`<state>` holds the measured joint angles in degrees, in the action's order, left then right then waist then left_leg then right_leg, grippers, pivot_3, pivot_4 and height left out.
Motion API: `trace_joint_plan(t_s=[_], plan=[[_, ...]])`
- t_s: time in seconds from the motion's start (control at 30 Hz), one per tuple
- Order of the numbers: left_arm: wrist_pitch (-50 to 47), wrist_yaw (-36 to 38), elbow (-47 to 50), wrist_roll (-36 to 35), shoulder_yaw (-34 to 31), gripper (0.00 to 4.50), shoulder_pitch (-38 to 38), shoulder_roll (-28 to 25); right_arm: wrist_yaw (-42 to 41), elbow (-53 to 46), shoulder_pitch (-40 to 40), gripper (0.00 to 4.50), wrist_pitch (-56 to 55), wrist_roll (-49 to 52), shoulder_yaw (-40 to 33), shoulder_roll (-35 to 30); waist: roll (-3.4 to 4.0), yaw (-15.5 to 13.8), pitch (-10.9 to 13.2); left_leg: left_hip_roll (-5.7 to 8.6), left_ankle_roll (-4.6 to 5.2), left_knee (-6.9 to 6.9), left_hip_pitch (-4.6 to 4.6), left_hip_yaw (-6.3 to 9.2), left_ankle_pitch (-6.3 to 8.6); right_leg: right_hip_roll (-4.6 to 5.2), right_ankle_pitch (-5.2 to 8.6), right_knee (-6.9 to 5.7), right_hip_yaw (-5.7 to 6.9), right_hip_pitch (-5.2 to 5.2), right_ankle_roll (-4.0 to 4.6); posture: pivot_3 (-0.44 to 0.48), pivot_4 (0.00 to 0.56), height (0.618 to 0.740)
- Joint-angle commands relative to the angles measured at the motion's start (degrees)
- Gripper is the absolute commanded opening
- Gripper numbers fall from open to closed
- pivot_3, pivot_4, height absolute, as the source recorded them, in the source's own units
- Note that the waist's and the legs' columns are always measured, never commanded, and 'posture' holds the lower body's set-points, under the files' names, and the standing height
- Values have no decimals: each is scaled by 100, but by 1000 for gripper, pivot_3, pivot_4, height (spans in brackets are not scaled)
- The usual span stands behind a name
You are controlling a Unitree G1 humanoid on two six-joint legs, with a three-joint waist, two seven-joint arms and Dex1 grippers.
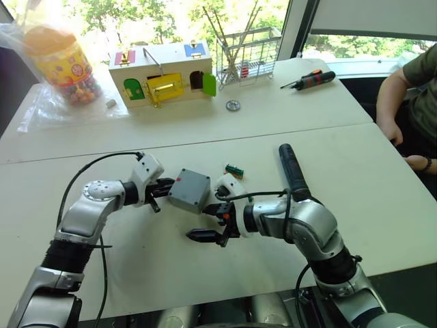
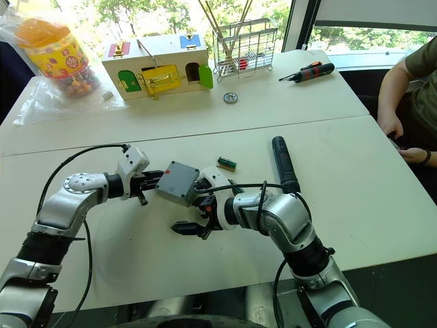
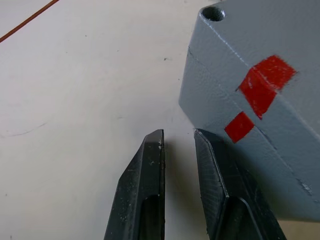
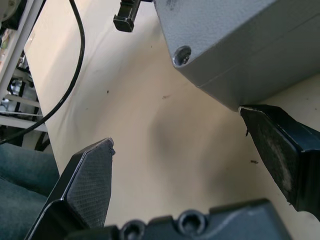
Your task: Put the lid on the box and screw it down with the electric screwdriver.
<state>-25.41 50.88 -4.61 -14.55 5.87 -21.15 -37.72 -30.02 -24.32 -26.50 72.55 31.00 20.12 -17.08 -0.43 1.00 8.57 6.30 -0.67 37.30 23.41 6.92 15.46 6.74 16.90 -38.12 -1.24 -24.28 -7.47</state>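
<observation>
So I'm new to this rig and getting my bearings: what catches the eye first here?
The grey box with its lid on, mid-table, red marks on its side, framed by the two hands: the left hand against its side, the right hand open beside it. Next, the black electric screwdriver lying to the right.

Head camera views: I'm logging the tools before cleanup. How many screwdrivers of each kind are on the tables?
Electric screwdriver, black, pen-shaped: 1
Hand screwdrivers, one orange and black, one red and black: 2
Total: 3
</observation>
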Motion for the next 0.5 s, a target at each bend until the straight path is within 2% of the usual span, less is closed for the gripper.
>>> trace_joint_plan(t_s=[0.03, 0.1, 0.3, 0.5], plan=[[184, 176, -91, 72, -226, 923, -53, -287, -174, -463, -242, 4461, -651, -399, 142, -673, 0, 1, 0, 1, 0, 0, 0, 0, 0, 1, 0, 0, 0, 0, 0, 0, 150, 740], [80, 335, 37, -62, -363, 923, 67, -476, -391, -366, -356, 4461, -1307, -710, 249, -1073, 0, 1, 0, 3, 0, 1, 0, -2, 0, 0, 0, 0, 0, 0, 0, 0, 150, 740], [-642, 949, 1200, -714, -631, 923, 949, -1023, -1281, 625, -735, 4461, -2759, -1286, 510, -1504, -1, 105, 0, -5, 1, -16, 0, -7, 1, 2, 0, -1, -1, -9, 0, 0, 150, 740], [-1253, 872, 2124, -1174, -917, 923, 1699, -1151, -2250, 2076, -1272, 4461, -3951, -1768, 799, -1408, 0, 111, 0, -4, 2, -7, 0, -8, 1, 2, 0, 2, -2, -3, 0, 0, 150, 740]])
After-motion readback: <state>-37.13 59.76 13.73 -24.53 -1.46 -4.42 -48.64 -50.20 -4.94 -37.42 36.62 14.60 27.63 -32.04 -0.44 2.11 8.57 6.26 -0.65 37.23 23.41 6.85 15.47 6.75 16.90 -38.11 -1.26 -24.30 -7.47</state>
